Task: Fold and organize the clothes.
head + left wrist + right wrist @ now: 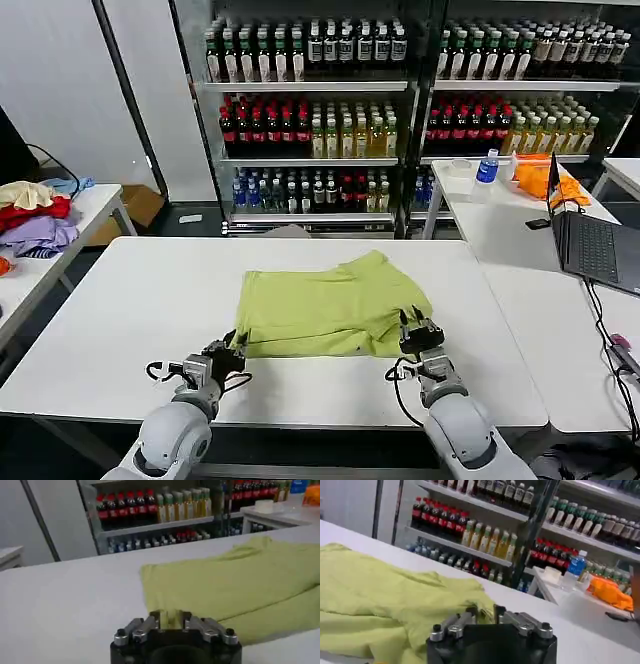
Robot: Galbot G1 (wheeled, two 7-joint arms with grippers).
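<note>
Reaching for the T-shirt [330,310] near hem: we hold left gripper [232,349] and right gripper [413,335] open over opposite corners, its long axis spanning between them

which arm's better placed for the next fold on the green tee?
Roughly even, probably a two-arm fold. The left gripper is at the T-shirt's near-left corner, fingers open over the hem in its wrist view. The right gripper hovers over the near-right edge. Both still have to go down.
</note>
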